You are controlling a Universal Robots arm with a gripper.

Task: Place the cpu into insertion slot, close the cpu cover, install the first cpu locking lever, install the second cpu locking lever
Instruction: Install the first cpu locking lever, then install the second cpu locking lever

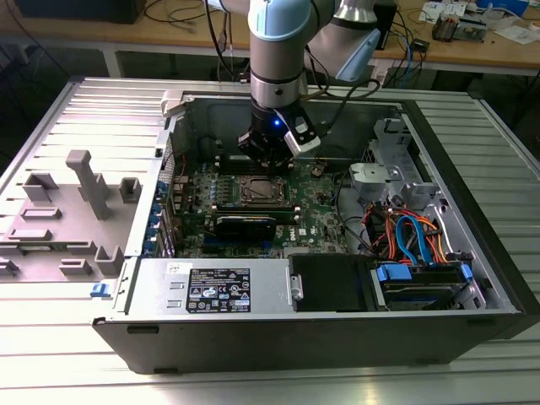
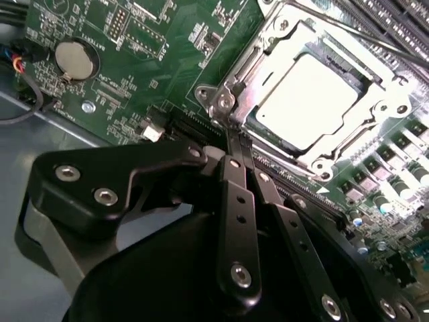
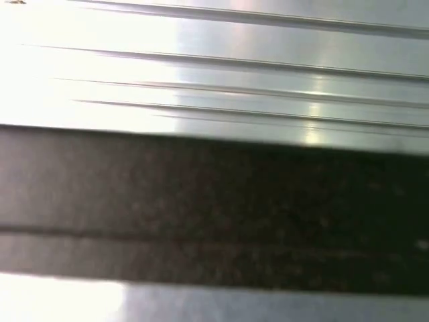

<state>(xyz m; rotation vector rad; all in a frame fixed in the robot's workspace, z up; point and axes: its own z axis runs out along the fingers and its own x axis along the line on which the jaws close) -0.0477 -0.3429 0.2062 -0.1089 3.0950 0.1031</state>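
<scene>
Second wrist view puts your gripper (image 2: 236, 137) right at the corner of the insertion slot (image 2: 221, 100), its two black fingers (image 2: 236, 201) drawn together into a narrow point with nothing between them. You can see the tips sitting close to the socket's silvery rim; whether they touch it you cannot tell. Just beyond them, the cpu (image 2: 305, 100) lies flat in the socket, and the cpu cover (image 2: 385, 107) is down around it, framing the pale metal top. Further out you have the green board with a round coin cell (image 2: 72, 59). From the exterior view, your gripper (image 1: 268, 160) hangs inside the open computer case (image 1: 253, 333), just above the socket (image 1: 260, 191).
</scene>
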